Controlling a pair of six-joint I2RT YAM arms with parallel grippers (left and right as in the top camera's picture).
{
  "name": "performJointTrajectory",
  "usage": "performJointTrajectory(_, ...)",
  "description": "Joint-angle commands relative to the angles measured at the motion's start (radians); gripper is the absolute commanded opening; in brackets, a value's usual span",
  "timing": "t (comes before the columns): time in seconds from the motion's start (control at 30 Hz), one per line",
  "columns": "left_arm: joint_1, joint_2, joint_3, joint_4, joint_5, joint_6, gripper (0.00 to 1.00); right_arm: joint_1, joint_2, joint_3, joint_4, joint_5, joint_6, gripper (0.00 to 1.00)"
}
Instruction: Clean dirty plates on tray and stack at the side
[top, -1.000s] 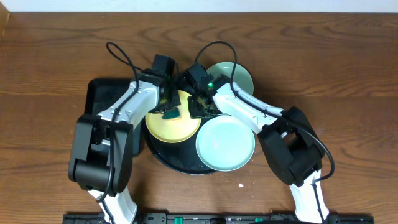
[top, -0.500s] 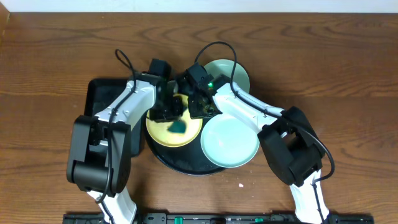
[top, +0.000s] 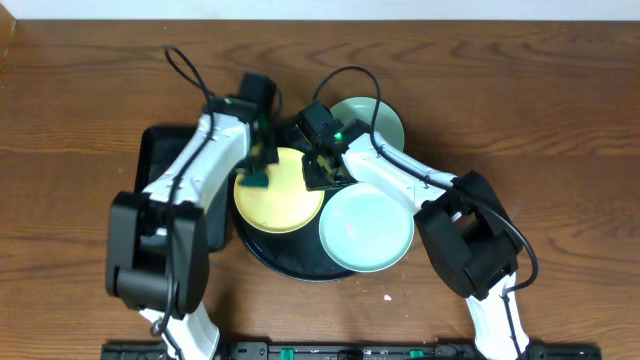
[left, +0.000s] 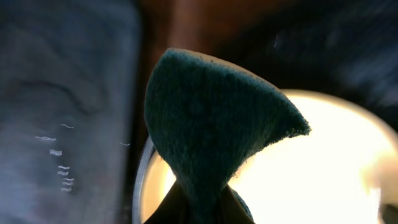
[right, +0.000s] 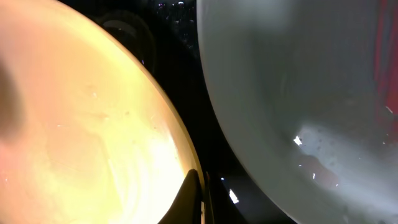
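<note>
Teal sponge (top: 257, 181) pinched in left gripper (top: 258, 166), overhead, hung over left edge of yellow plate (top: 285, 195) on tray (top: 265, 252); lifted off the plate, moving away. Left arm reaching forward over rectangular tray (top: 150, 150), wrist bent down. Right gripper (top: 318, 174) at yellow plate's right rim, probably bracing it against sliding; right arm angled in from the right. One mint plate (top: 366, 230) on tray, front right; second mint plate (top: 382, 118) behind, half hidden. Left wrist: sponge folded, clamped at its lower end, yellow plate bright beneath. Right wrist: dark fingertip (right: 193, 190) at yellow rim, black tray gap, mint plate alongside; spread or closed, cannot tell.
</note>
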Motion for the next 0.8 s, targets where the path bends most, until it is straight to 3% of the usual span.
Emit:
performJointTrajectory(0.0, 0.042, -0.133, 0.13, -0.101, 0.021, 0.002, 0.07, 0.002, 0.019, 0.005, -0.007, 0.008, -0.029, 0.01)
performJointTrajectory(0.2, 0.174, -0.258, 0.148, -0.204, 0.06, 0.037, 0.07, 0.002, -0.004, 0.024, -0.005, -0.108, -0.195, 0.01)
performJointTrajectory(0.37, 0.32, -0.28, 0.148, -0.241, 0.049, 0.075, 0.07, 0.008, -0.09, 0.024, -0.023, -0.09, -0.278, 0.01)
performJointTrajectory(0.57, 0.423, -0.28, 0.141, -0.246, 0.049, 0.075, 0.07, 0.042, -0.202, 0.024, -0.06, 0.166, -0.301, 0.01)
performJointTrajectory(0.77, 0.438, -0.28, 0.132, -0.246, 0.049, 0.075, 0.07, 0.145, -0.265, 0.024, -0.074, 0.629, -0.307, 0.01)
